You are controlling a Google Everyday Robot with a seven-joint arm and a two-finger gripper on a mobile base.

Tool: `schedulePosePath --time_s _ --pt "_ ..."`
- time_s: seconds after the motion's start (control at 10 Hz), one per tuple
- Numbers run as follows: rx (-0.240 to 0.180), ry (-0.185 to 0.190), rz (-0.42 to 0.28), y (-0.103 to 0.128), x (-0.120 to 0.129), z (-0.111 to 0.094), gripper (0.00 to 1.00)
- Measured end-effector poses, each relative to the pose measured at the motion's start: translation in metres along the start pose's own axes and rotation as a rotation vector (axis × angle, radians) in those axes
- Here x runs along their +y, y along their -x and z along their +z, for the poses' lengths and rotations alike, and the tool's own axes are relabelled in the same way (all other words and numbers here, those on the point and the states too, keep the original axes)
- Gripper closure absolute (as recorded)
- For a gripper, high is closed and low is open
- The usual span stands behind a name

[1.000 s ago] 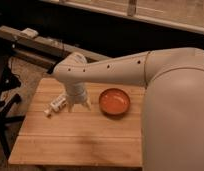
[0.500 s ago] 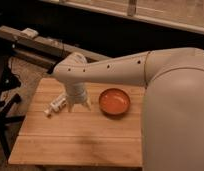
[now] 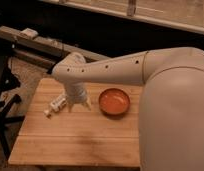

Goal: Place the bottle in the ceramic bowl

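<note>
Fingers [image 3: 71, 106] of the gripper [image 3: 79, 106] stand spread and empty, pointing down over the wooden table [image 3: 70, 142], the bottle [image 3: 57, 104] lying just beside them at nine o'clock, the ceramic bowl [image 3: 114, 102] at three o'clock.

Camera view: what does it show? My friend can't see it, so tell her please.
The robot's open gripper points down at a wooden table, right beside a small white bottle lying on its side. The orange ceramic bowl sits empty nearby.

bottle [image 3: 57, 105] white, lying flat | ceramic bowl [image 3: 114, 101] orange, upright | gripper [image 3: 79, 106] between them, fingers apart
</note>
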Motion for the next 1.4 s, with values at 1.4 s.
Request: schedulePosePath --time_s 1.4 --pt "-0.066 -0.047 0.082 0.159 0.122 0.090 0.35"
